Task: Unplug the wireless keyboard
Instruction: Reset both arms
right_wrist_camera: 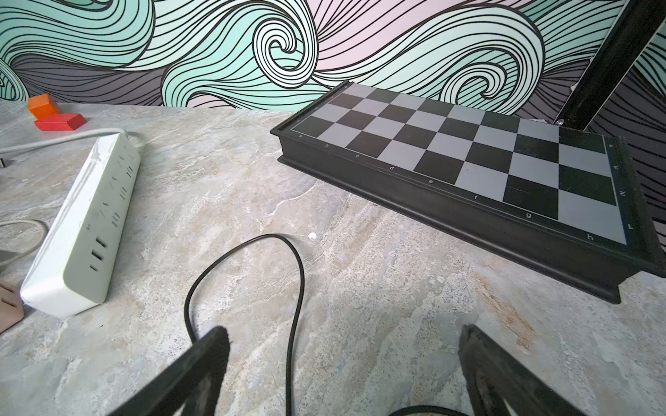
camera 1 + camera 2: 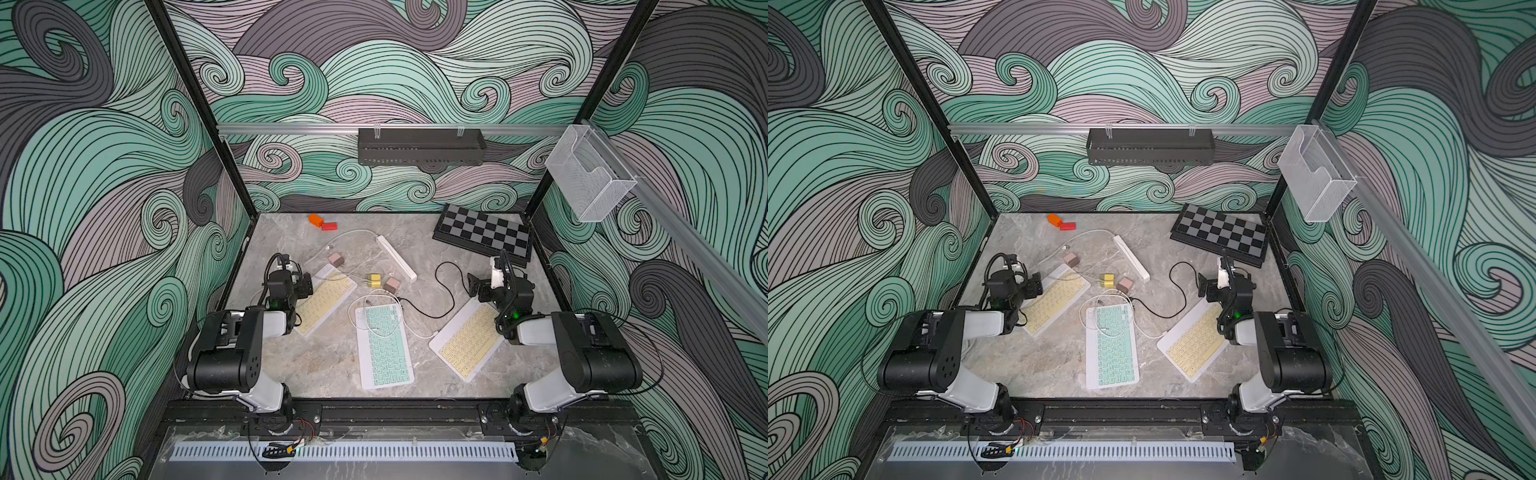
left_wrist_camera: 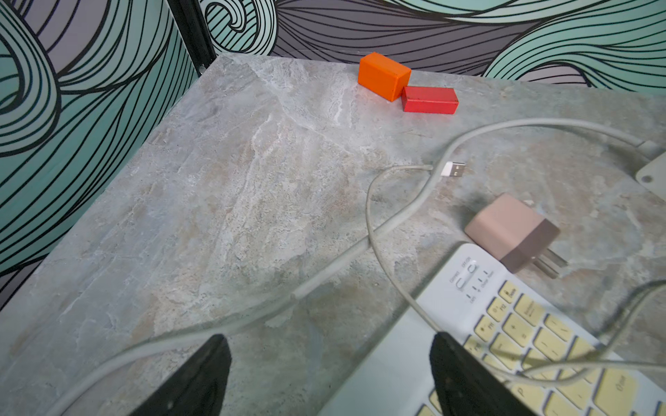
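Left gripper (image 3: 328, 340) and right gripper (image 1: 342, 333) both gape empty — the left over the yellow keyboard (image 3: 522, 342) on the left of the table (image 3: 216, 216), its limp, light white cable (image 3: 367, 209) likely best pinched at the stiff plug

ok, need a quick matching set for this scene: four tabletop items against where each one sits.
1 orange rectangular block
2 black-and-grey chequered board
3 long white plastic power strip
4 white keyboard with mint-green keys

a centre, nearest the front edge
b far right corner
c beside a small red block, far edge
d lying diagonally, mid-table

Pairs: 1-c, 2-b, 3-d, 4-a
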Robot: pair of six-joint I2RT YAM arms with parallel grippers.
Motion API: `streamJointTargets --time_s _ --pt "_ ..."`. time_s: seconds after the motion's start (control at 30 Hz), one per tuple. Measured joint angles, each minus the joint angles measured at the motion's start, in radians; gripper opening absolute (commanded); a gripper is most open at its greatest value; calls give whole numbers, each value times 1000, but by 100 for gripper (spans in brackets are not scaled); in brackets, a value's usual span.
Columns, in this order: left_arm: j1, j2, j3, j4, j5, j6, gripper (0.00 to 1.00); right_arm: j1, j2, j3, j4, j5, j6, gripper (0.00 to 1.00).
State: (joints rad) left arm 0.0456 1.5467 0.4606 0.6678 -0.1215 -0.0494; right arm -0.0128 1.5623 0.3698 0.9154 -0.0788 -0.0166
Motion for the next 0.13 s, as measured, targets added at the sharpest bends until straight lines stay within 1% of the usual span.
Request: streamJointTargets --time_s 0.13 --pt "0 0 0 -2 1 0 89 3 0 11 -5 0 0 99"
